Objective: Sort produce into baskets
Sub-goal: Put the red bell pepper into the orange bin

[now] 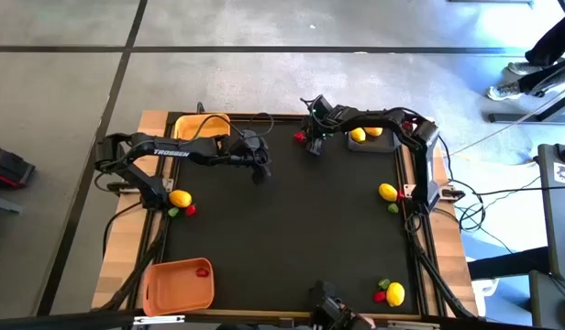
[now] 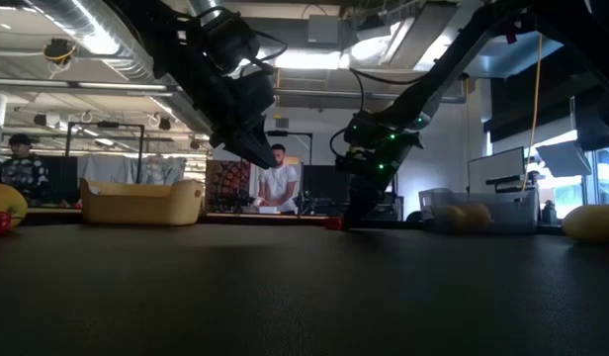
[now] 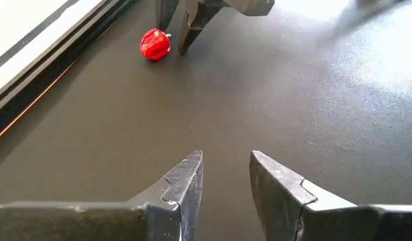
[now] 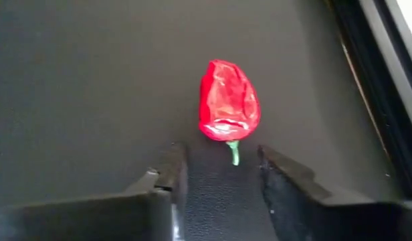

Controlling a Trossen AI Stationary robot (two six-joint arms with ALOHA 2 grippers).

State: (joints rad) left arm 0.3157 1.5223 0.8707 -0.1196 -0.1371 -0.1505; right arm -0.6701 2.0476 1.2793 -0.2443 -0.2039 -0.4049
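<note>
A small red piece [image 4: 229,100] with a green stem [image 4: 233,152] lies on the dark mat near the table's far edge; it also shows in the high view [image 1: 300,137] and the left wrist view [image 3: 154,44]. My right gripper [image 4: 223,167] is open and low over the mat just short of it, its fingers on either side of the stem without touching. My left gripper [image 3: 226,181] is open and empty above the mat, left of the middle [image 1: 260,170]. The yellow basket [image 1: 202,126] stands at the far left, the dark grey basket [image 1: 374,139] at the far right, and the orange basket [image 1: 177,284] at the near left.
The grey basket holds lemons [image 1: 358,135]. The orange basket holds a red piece [image 1: 203,270]. A lemon [image 1: 180,198] with red and green pieces lies at the left edge. Another lemon [image 1: 388,192] lies at the right edge, and a third [image 1: 394,293] at the near right. People stand in the room beyond [image 2: 278,183].
</note>
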